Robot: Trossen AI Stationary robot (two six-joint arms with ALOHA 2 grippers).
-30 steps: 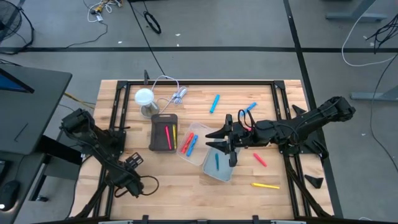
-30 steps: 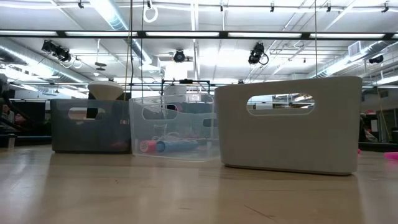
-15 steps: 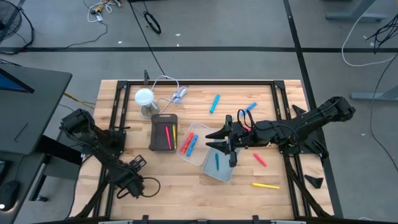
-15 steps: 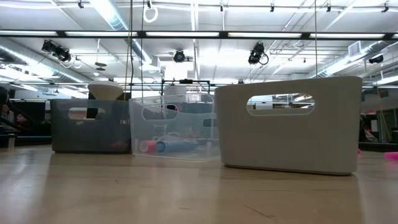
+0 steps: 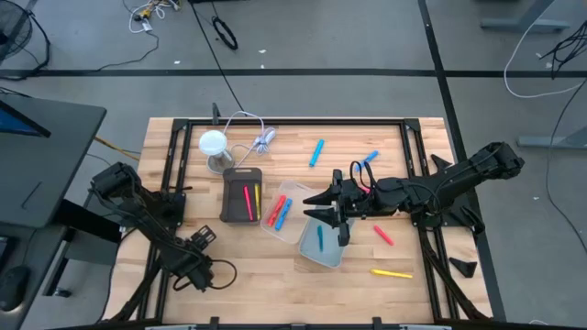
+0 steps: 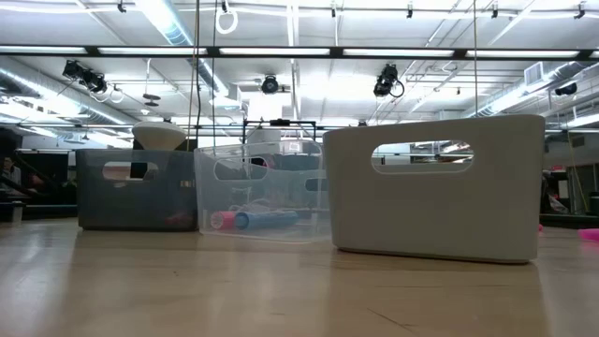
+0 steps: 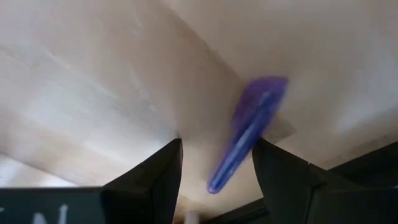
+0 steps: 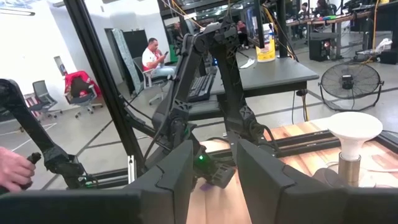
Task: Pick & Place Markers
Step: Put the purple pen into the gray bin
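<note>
The left gripper (image 7: pixel 214 171) hangs low over the pale planked wooden tabletop (image 5: pixel 248 275) near its front left corner, its dark fingers spread with a slim, glossy purple marker (image 7: pixel 249 140) lying on the wood between them, untouched. The right gripper (image 5: pixel 332 211) hovers over the white rectangular bin (image 5: pixel 321 243), its fingers partly apart and empty. Other stick-shaped markers lie in the dark bin (image 5: pixel 241 194), the clear plastic bin (image 5: pixel 284 213) and the white one; a yellow marker (image 5: pixel 392 273) and a red marker (image 5: pixel 382 236) lie loose on the wood
</note>
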